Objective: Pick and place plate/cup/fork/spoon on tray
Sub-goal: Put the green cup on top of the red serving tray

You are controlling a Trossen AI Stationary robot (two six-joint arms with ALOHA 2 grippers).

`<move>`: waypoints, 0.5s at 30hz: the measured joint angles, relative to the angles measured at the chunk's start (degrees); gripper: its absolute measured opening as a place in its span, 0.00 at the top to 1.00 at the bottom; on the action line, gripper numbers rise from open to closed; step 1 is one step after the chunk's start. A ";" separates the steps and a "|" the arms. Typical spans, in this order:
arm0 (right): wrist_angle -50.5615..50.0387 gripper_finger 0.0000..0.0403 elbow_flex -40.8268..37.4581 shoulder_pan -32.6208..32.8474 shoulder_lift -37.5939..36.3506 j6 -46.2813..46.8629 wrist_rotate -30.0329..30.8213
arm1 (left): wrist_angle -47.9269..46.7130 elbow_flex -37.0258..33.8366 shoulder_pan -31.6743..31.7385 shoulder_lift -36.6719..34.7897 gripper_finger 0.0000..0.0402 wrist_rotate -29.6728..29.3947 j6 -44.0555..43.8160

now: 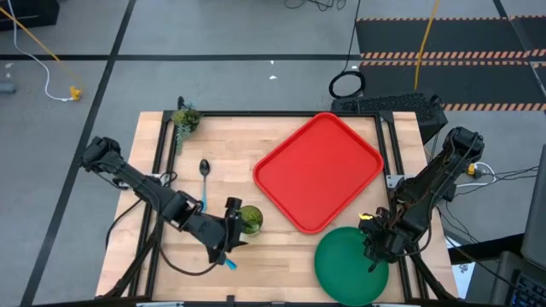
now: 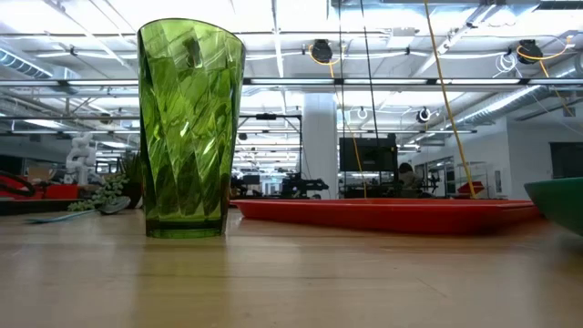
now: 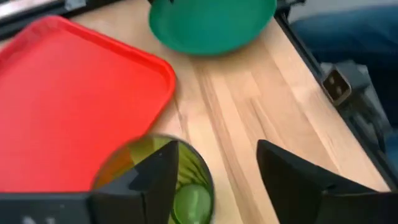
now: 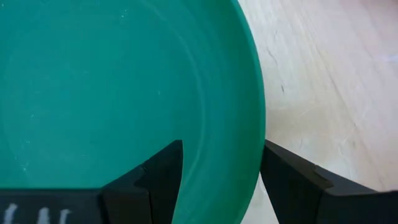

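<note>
The red tray (image 1: 320, 170) lies at the table's middle right. The dark-green plate (image 1: 350, 266) lies at the near edge, in front of the tray. The green cup (image 1: 251, 219) stands upright on the table left of the tray and looms large in the low view (image 2: 189, 128). The spoon (image 1: 205, 170) lies farther back left. A light-blue handle end of the fork (image 1: 229, 263) shows under my left arm; the rest is hidden. My left gripper (image 3: 217, 168) is open beside the cup (image 3: 186, 199). My right gripper (image 4: 221, 168) is open astride the plate's rim. My left gripper has one finger (image 3: 158, 177) in front of the cup's rim (image 3: 134, 152), the other over bare table; I cannot tell whether it touches the cup. My right gripper has one finger over the plate's inside and one just outside its rim (image 4: 249, 174); I cannot tell whether they touch.
A small green plant (image 1: 183, 119) sits at the table's far left corner. A black frame rail (image 1: 392, 153) runs along the table's right side close to the tray and plate. Bare wood (image 3: 249, 106) lies between the cup, the tray and the plate.
</note>
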 joint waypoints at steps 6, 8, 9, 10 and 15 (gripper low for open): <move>0.07 0.51 0.00 0.00 0.00 -0.02 0.00 | -7.47 0.04 0.47 1.56 0.42 0.11 -0.55; 0.12 0.51 0.00 0.00 0.00 -0.01 0.00 | -9.14 -0.04 0.98 2.24 0.44 -0.02 -0.57; 0.20 0.51 0.00 0.00 0.00 0.00 0.00 | -8.98 -0.02 1.16 2.47 0.45 -0.02 -0.52; 0.33 0.51 0.00 0.00 0.00 -0.02 0.00 | -8.77 0.08 1.41 2.82 0.47 0.15 -0.11; 0.95 0.51 0.02 0.00 0.00 -0.01 0.00 | -9.11 0.01 1.85 3.97 0.57 0.59 3.61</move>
